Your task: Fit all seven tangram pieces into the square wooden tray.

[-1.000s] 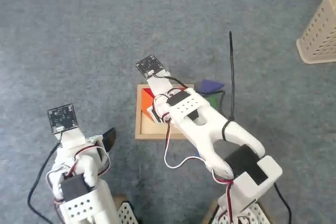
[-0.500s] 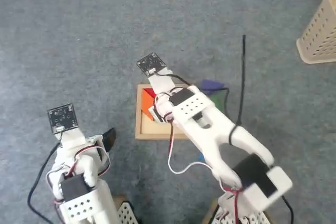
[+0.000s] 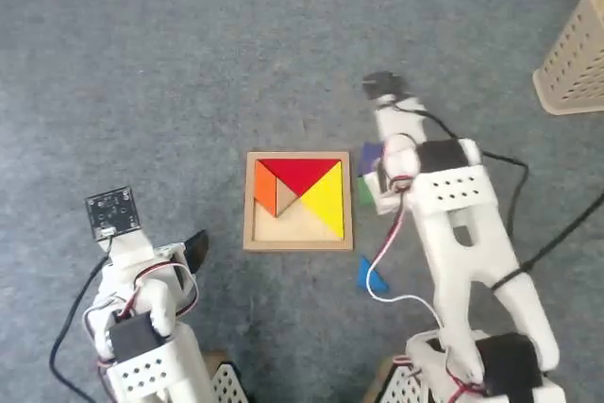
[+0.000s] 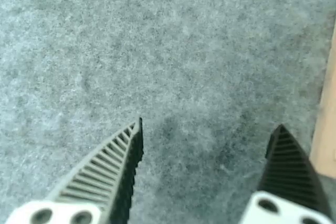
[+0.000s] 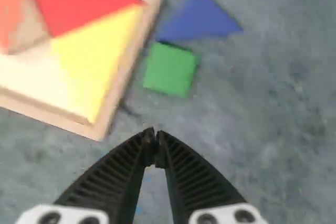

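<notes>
The square wooden tray [image 3: 251, 233] holds a red triangle [image 3: 300, 175], a yellow triangle [image 3: 327, 203], an orange piece [image 3: 266, 193] and a small brown triangle [image 3: 285, 198]. Just right of the tray [image 5: 110, 114] lie a purple-blue triangle [image 5: 198, 17] and a green square [image 5: 170, 69]. My right gripper [image 5: 154, 135] is shut on nothing, low over the carpet beside the green square and the tray's near right corner. The right arm [image 3: 444, 186] partly covers both loose pieces. A small blue piece [image 3: 371, 276] lies nearer the arm bases. Left of the tray, my left gripper [image 4: 209, 129] is open over bare carpet.
Grey carpet covers the whole work surface. A beige slotted basket [image 3: 576, 54] stands at the far right. The tray's edge [image 4: 326, 114] shows beside the left gripper. A white cable [image 3: 382, 252] hangs from the right arm near the blue piece.
The right arm has swung from over the tray to its right side, uncovering the tray and its pieces. The left arm has kept still.
</notes>
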Action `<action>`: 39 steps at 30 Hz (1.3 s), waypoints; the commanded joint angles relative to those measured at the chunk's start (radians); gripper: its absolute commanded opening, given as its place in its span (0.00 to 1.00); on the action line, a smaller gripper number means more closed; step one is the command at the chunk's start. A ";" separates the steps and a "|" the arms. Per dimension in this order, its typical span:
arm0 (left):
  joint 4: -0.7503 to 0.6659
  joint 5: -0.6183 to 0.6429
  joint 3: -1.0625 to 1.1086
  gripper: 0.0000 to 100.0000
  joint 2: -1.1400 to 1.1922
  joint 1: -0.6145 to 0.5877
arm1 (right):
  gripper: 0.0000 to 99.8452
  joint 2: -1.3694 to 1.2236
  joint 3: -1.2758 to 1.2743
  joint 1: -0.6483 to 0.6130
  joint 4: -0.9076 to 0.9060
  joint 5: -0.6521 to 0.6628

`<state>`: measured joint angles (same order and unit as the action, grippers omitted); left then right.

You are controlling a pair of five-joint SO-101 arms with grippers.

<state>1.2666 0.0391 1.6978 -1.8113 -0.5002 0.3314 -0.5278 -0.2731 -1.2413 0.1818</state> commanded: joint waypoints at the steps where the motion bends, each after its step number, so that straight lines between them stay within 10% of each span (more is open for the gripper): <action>1: -0.002 -0.002 -0.013 0.35 -0.012 0.002 | 0.03 -0.002 -0.054 0.028 0.076 0.018; 9: -0.002 -0.002 -0.013 0.35 -0.012 0.002 | 0.24 -0.259 0.037 -0.071 0.208 -0.049; 39: -0.002 -0.002 -0.013 0.35 -0.012 0.002 | 0.25 -0.484 0.144 -0.093 0.332 -0.068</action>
<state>1.2666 0.0391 1.6978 -1.8113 -0.5002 -0.1565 -0.3821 -0.3621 -0.9252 0.1235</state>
